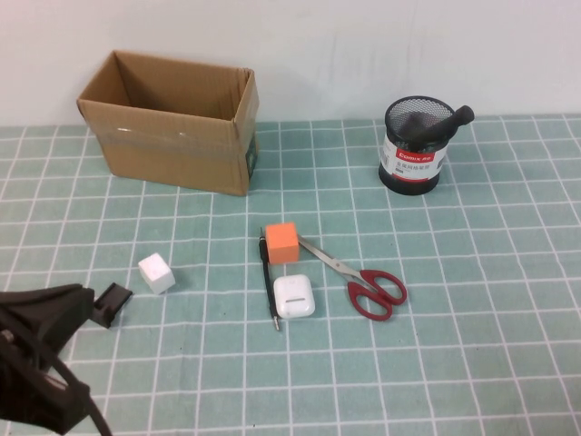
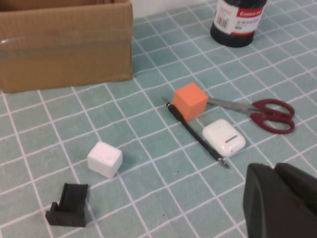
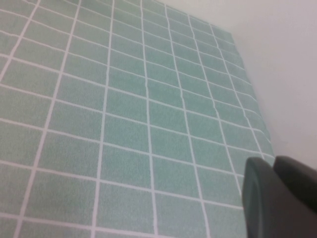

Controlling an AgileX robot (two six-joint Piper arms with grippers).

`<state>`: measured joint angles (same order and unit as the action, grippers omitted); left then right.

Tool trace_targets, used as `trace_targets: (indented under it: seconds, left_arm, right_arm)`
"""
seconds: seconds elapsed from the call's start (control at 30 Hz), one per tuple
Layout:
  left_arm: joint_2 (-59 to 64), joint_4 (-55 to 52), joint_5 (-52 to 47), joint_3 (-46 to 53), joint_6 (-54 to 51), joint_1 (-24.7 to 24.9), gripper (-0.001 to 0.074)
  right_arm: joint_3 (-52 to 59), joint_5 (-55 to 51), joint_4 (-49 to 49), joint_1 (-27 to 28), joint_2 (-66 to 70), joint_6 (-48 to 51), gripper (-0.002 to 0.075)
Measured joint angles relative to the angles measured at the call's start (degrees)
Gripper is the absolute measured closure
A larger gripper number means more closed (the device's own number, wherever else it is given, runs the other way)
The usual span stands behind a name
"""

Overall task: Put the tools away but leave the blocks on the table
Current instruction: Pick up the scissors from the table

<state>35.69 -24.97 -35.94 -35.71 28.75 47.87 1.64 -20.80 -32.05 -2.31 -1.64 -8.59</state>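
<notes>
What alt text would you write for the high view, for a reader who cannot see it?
On a green grid table, red-handled scissors, an orange block, a thin black screwdriver and a white earbud case lie at centre. A white block lies left, near the shut left gripper. Behind stand a cardboard box and black mesh cup.

Cardboard box (image 1: 172, 123) at ten o'clock on the table (image 1: 472, 363); mesh pot (image 1: 415, 145) at one. Centre: cube (image 1: 281, 242) touching pen-like screwdriver (image 1: 270, 289), earbud case (image 1: 294, 296) at its six, scissors (image 1: 363, 282) at three. Another cube (image 1: 156, 272) and bracket (image 1: 112, 303) at eight.
</notes>
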Motion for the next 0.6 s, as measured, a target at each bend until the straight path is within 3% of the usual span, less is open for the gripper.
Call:
trace_targets:
  seconds: [0.3, 0.5, 0.6]
  left_arm:
    - [-0.1, -3.0, -1.3, 0.4, 0.8, 0.0, 0.0738]
    - [-3.5, -14.2, -1.3, 3.9, 13.1, 0.0, 0.0738]
    - [-8.6, -14.3, -0.6, 6.9, 13.4, -2.1, 0.0738]
  right_arm:
    - [0.0, 0.0, 0.0, 0.0, 0.0, 0.0, 0.0734]
    - [0.0, 0.0, 0.0, 0.0, 0.0, 0.0, 0.0734]
    - [0.0, 0.0, 0.0, 0.0, 0.0, 0.0, 0.0734]
